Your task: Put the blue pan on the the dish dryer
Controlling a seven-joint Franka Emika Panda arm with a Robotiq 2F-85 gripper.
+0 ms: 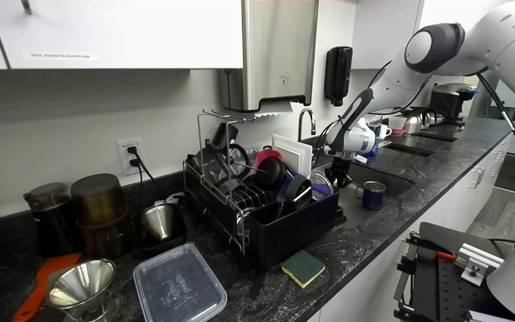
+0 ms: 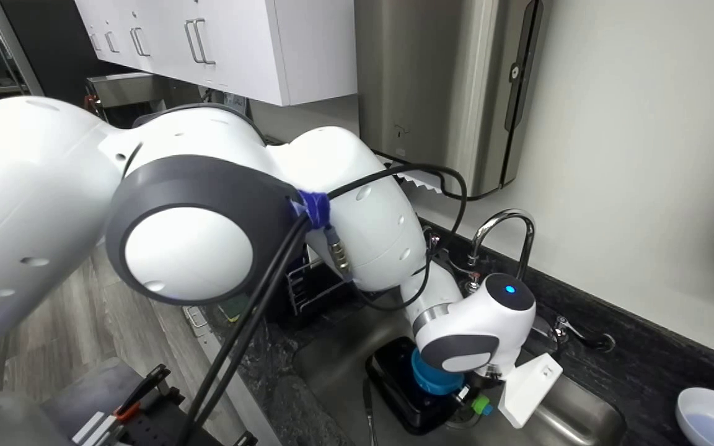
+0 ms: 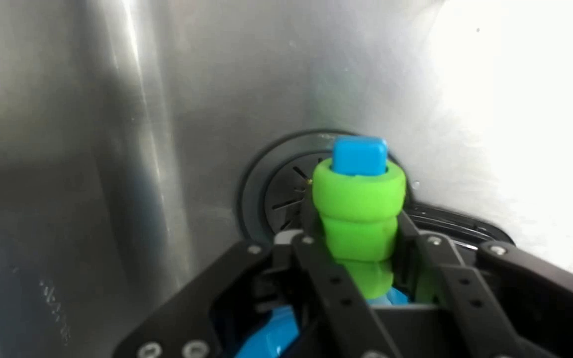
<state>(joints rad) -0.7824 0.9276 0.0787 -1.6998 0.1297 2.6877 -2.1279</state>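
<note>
While the blue pan (image 2: 434,376) is over a black tray (image 2: 394,396) (contact unclear) in the sink (image 2: 341,356), its green handle (image 3: 360,196) is clasped by the narrowed pincer (image 3: 359,223). Grasp looks made; lift, carry and setting-down on the dish dryer (image 1: 213,209) remain.

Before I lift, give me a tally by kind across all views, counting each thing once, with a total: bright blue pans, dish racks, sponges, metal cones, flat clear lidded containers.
Bright blue pan: 1
Dish rack: 1
Sponge: 1
Metal cones: 2
Flat clear lidded container: 1
Total: 6
</note>
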